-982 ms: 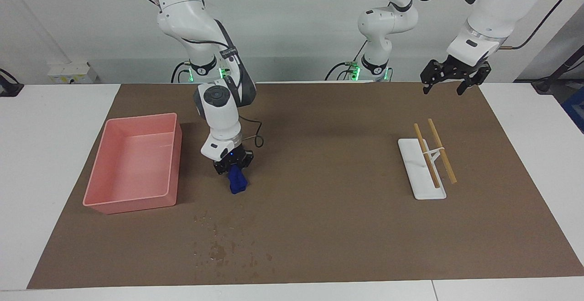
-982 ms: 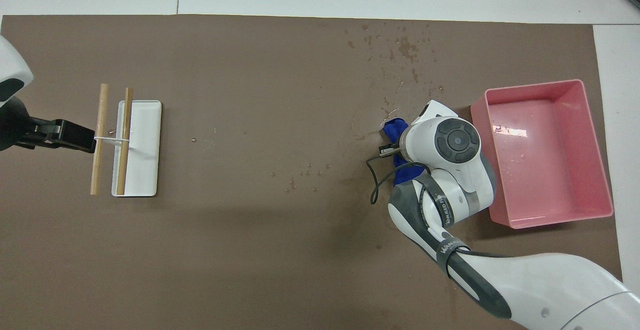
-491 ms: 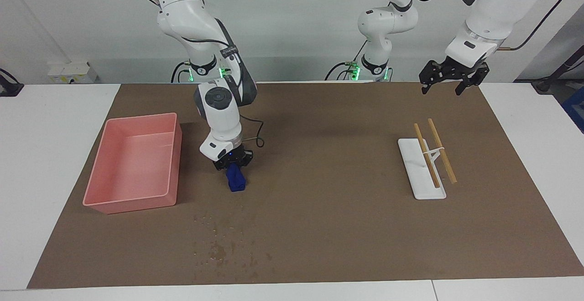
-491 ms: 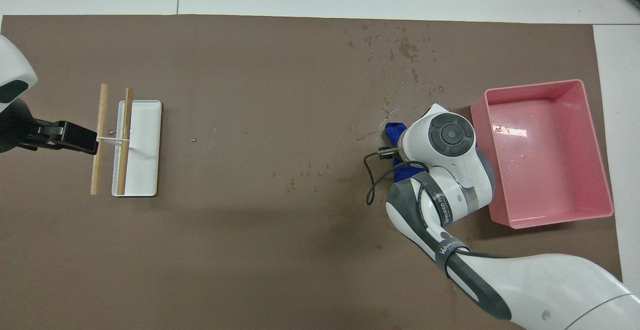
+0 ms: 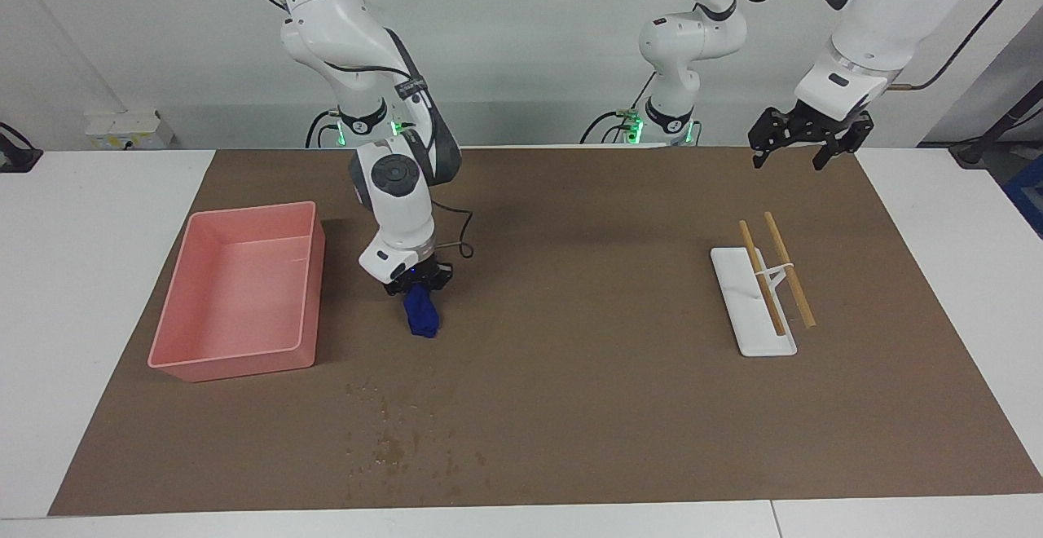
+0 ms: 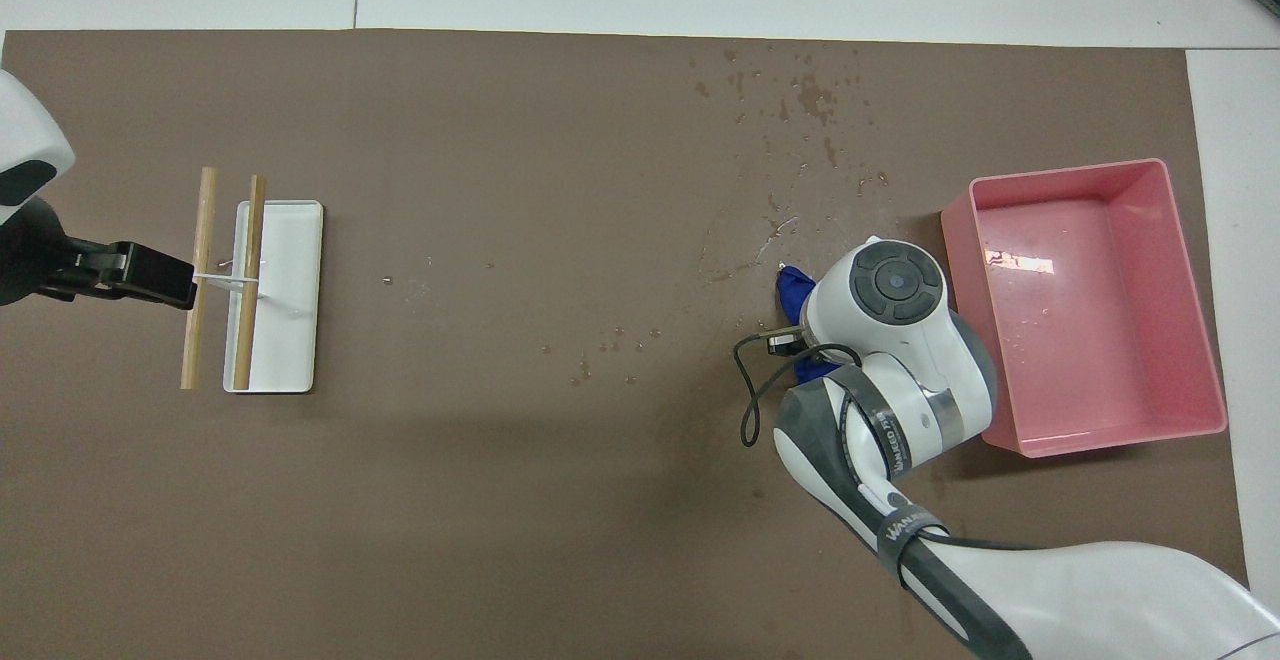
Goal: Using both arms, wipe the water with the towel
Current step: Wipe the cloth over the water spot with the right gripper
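Towel (image 5: 422, 315) held bunched in right gripper (image 5: 417, 281), fingers clamped tight on its top – blue bulk hangs below, low over brown mat (image 5: 570, 407), beside pink tray (image 5: 195, 363), toward right arm's end of table

Bunched hold judged to give compact pad for dabbing; water drops (image 5: 391, 440) lie farther from robots than towel, not yet covered

Left gripper (image 5: 803, 153) kept raised, fingers spread wide and empty, near white rack (image 5: 754, 334) with wooden sticks (image 5: 786, 269) – waiting, clear of wiping path

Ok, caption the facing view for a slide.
Right gripper holds the blue towel beside the pink bin; left gripper waits, open.
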